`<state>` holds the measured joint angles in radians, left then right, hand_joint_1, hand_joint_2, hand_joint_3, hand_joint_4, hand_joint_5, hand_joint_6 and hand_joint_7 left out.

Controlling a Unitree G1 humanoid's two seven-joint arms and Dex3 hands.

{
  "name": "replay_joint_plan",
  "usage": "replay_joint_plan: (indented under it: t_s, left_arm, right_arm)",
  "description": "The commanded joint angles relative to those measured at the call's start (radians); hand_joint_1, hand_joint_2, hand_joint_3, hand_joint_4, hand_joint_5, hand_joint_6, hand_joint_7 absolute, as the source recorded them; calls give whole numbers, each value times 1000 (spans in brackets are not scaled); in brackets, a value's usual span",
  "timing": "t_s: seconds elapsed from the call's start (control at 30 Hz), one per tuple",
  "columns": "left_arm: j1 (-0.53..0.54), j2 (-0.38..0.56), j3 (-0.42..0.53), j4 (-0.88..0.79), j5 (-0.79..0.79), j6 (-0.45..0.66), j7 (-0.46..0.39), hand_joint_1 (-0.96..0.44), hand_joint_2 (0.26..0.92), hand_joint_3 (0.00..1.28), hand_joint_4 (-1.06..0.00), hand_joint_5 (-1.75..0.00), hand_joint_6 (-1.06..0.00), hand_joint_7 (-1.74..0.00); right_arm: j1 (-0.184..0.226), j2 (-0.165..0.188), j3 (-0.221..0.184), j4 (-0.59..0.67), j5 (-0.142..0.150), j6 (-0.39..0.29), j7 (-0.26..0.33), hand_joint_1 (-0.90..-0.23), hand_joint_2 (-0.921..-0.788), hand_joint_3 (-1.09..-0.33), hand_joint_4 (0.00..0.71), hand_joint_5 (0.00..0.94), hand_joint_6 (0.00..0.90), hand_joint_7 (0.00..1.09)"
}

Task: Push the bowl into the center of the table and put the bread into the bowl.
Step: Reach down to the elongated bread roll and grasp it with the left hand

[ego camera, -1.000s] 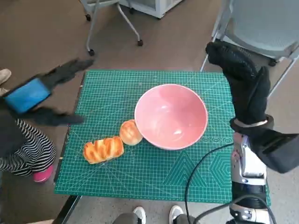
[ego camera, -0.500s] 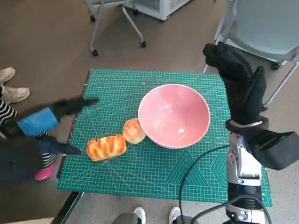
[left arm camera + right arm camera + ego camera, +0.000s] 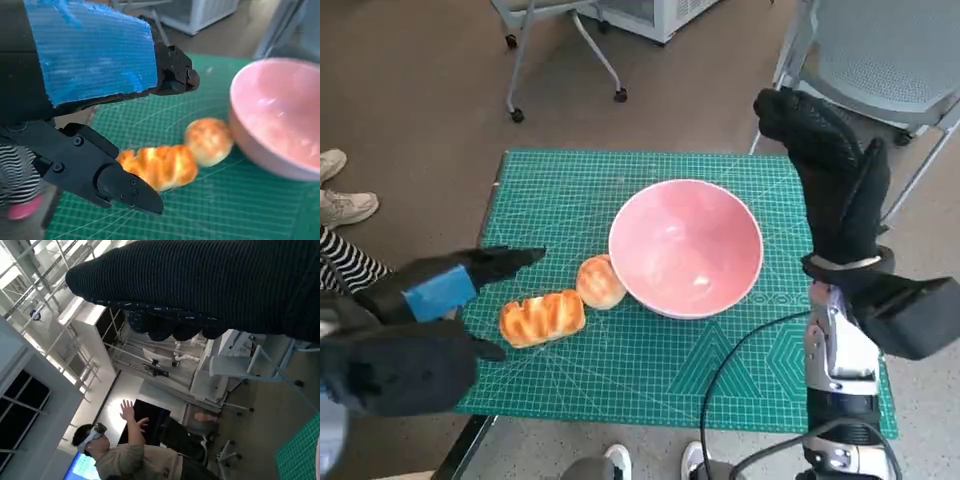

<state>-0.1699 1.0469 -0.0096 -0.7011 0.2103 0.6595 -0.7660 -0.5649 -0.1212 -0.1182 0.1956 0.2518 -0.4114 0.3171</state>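
Between braided loaf [image 3: 542,318] and bowl [image 3: 686,248] sits a round bun [image 3: 601,283].

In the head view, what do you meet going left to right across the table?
Left hand → long bread loaf → round bread roll → pink bowl → right hand.

left hand [image 3: 440,290] swung down from off the mat's left edge, now hovering open beside the long bread [image 3: 542,318].
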Motion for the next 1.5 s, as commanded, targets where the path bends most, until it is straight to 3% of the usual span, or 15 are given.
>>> replay_joint_plan:
  t_s: [0.03, 0.87, 1.07, 1.2, 1.33, 1.37, 1.47, 1.5]
  left_arm:
    - [11, 3, -57, -16, 57, 29, 10, -446, 777, 10, -198, 0, -270, -22]
    - [-43, -142, -266, 180, 210, 6, 65, -384, 794, 5, -234, -13, -290, -18]
    - [-49, -192, -303, 235, 267, -9, 102, -372, 805, 7, -277, -27, -330, -36]
    - [-47, -218, -311, 253, 301, -16, 127, -342, 814, 8, -370, -66, -399, -70]
    - [-31, -242, -304, 264, 326, -43, 166, -266, 824, 8, -586, -164, -540, -147]
    - [-27, -248, -301, 267, 331, -51, 175, -232, 827, 6, -648, -244, -570, -211]
    - [-4, -267, -285, 288, 334, -103, 229, -152, 845, 4, -680, -634, -552, -537]
    - [5, -274, -278, 301, 333, -129, 254, -47, 855, 21, -686, -746, -559, -589]
  right_arm:
    - [13, 5, 1, 12, 13, 12, 10, -678, -921, -677, 182, 5, -1, 644]
    - [18, 5, -1, 21, 15, 1, 7, -686, -921, -672, 184, 5, -1, 638]
    - [21, 6, -1, 16, 18, 1, 7, -689, -921, -670, 185, 4, -1, 635]
    - [21, 7, -1, 15, 20, 3, 8, -694, -921, -668, 186, 5, -1, 636]
    - [22, 7, -1, 15, 21, 1, 9, -695, -921, -667, 186, 5, -1, 636]
    - [23, 7, -1, 15, 21, 1, 9, -695, -921, -667, 187, 5, -1, 636]
    - [24, 8, -2, 14, 23, 1, 10, -694, -921, -666, 187, 5, 0, 636]
    - [24, 8, -2, 14, 24, 1, 11, -694, -921, -666, 187, 5, 0, 636]
